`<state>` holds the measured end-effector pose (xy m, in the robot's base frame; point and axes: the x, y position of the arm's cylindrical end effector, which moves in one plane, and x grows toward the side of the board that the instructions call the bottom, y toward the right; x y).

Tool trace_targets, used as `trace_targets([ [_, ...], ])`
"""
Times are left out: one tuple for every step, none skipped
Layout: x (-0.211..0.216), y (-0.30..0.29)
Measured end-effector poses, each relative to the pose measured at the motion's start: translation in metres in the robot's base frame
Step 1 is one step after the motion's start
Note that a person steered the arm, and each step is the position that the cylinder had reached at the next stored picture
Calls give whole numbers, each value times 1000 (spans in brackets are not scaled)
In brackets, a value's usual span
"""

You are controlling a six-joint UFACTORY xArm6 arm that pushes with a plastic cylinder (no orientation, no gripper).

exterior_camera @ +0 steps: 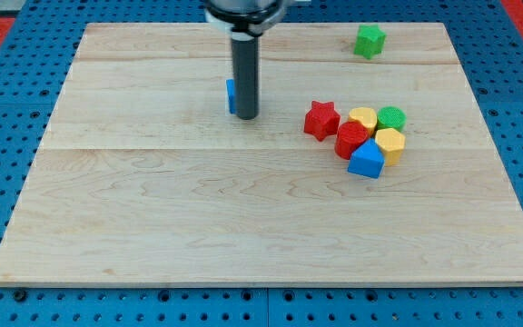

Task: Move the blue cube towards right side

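The blue cube (230,96) sits on the wooden board (261,218) left of centre near the view's top, mostly hidden behind my dark rod. My tip (246,116) rests on the board right at the cube's right side, in front of it; only a thin blue strip shows at the rod's left edge. I cannot tell whether tip and cube touch.
A cluster lies to the right: red star (321,119), red block (351,139), yellow block (363,118), green round block (390,117), yellow hexagon block (389,143), blue pointed block (366,159). A green block (369,41) sits near the top right edge.
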<state>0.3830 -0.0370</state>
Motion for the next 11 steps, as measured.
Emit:
trace_targets([
  [6, -24],
  [-9, -45],
  [-34, 7],
  [-42, 59],
  [-49, 60],
  [-56, 63],
  [-56, 0],
  [-83, -12],
  [-84, 35],
  [-77, 80],
  [-71, 89],
])
